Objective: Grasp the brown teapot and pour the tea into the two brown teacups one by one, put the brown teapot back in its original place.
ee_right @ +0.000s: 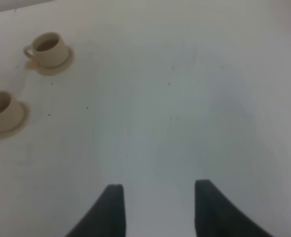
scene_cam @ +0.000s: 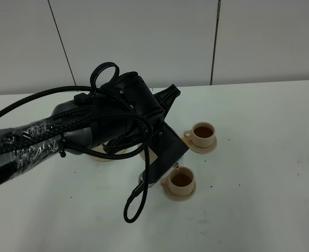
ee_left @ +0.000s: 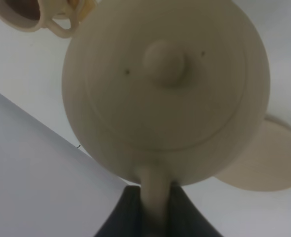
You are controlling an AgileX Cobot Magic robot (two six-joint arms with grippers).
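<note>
On white table (scene_cam: 259,210), two filled teacups (scene_cam: 202,134); grey panelled wall (scene_cam: 144,42) behind.

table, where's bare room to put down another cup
Free: the white table right of both teacups, the far cup and the near cup, plus the front strip below the near cup. Crowded: centre-left, where the left arm holds the teapot over the near cup.

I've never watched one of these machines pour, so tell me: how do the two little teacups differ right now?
The near teacup sits right under the left arm, with a thin stream of tea falling into it; the far teacup stands clear of the arm, with nothing pouring in. The near teacup's handle shows beside the arm; the far teacup's handle shows, pointing toward it. Both are beige, rest on matching saucers and hold brown tea.
</note>
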